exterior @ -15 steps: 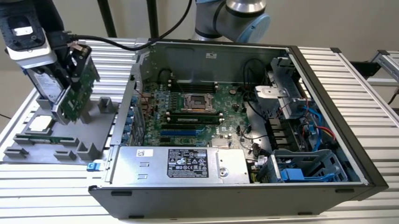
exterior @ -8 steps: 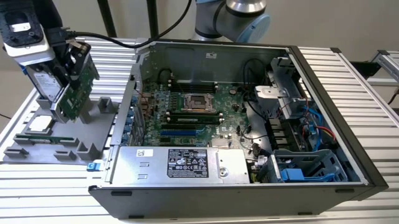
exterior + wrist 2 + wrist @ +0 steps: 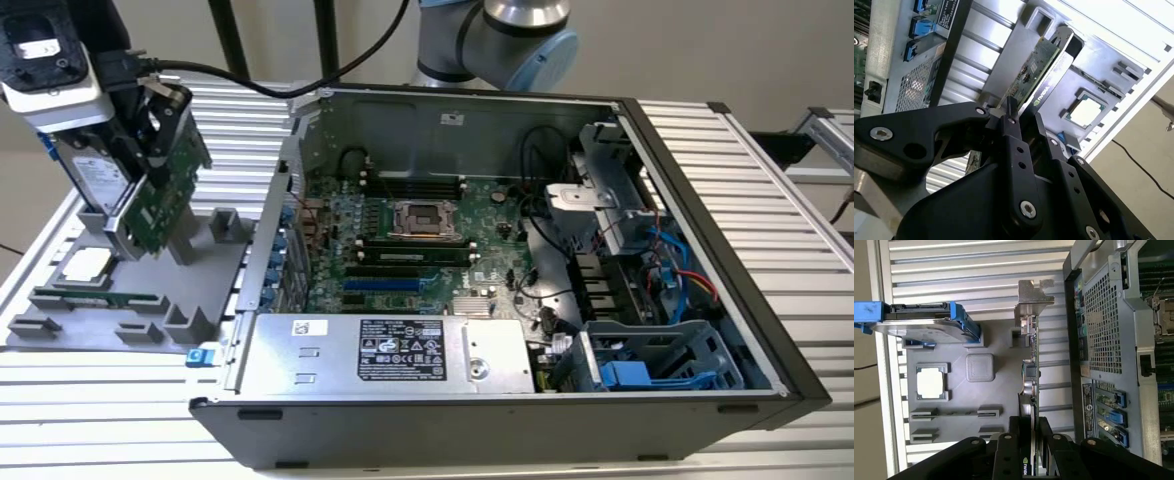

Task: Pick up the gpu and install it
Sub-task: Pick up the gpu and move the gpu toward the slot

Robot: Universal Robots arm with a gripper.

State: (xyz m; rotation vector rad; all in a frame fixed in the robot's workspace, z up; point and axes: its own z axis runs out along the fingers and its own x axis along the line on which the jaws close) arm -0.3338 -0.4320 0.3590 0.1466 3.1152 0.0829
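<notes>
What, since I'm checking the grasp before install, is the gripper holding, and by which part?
The gpu. The gripper pinches the card's upper edge, one finger on each face, near the middle of its length.

The black gripper (image 3: pixel 1027 429) pinches the thin green gpu (image 3: pixel 1031 375), seen edge on. Behind it is a gray tray (image 3: pixel 996 335) with a silver hard drive (image 3: pixel 919 327) and a square chip (image 3: pixel 931 382). A gray computer case (image 3: pixel 1104 340) is just beside the tray
</notes>
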